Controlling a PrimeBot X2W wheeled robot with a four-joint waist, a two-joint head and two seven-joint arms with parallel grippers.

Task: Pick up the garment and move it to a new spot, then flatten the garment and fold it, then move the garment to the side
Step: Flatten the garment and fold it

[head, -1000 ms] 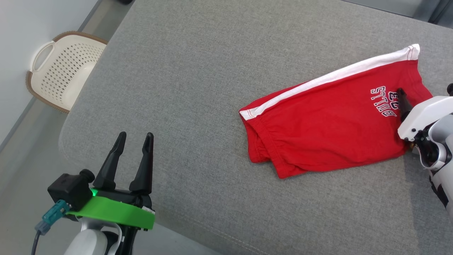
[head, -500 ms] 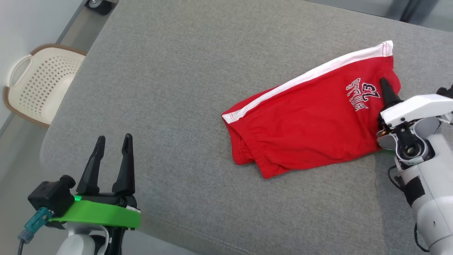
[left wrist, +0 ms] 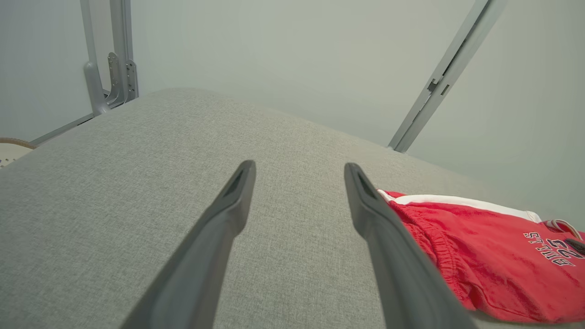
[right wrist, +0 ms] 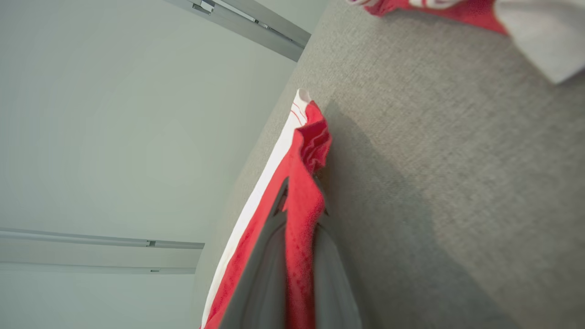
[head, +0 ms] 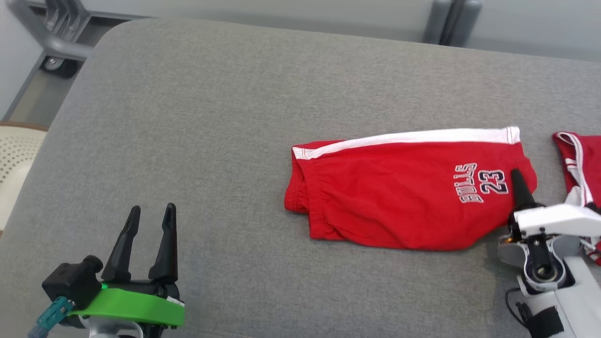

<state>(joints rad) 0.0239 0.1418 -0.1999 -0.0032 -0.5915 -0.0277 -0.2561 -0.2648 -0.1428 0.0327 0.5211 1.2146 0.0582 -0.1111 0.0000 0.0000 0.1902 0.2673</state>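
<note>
The garment (head: 399, 192) is a pair of red shorts with a white side stripe and "BULLS 23" print. It lies folded and flat on the grey cushion (head: 211, 117). My right gripper (head: 519, 185) is at its right-hand edge, by the print. In the right wrist view the right gripper (right wrist: 301, 192) is shut on a fold of the red cloth (right wrist: 315, 137), pinched between both fingers. My left gripper (head: 152, 209) stands open and empty at the lower left, well apart from the shorts. In the left wrist view the left gripper (left wrist: 299, 167) has the shorts (left wrist: 493, 256) off to its right.
A second red piece with white trim (head: 575, 159) lies at the right edge of the cushion, close to my right arm. A cream perforated basket (head: 14, 159) is on the floor off the cushion's left side. A grey metal frame with a caster (head: 51, 42) stands at the far left corner.
The head camera has swung, so the basket slid almost out at the left and the second red piece came into view. My right gripper has closed on the shorts' edge. The left gripper stays open.
</note>
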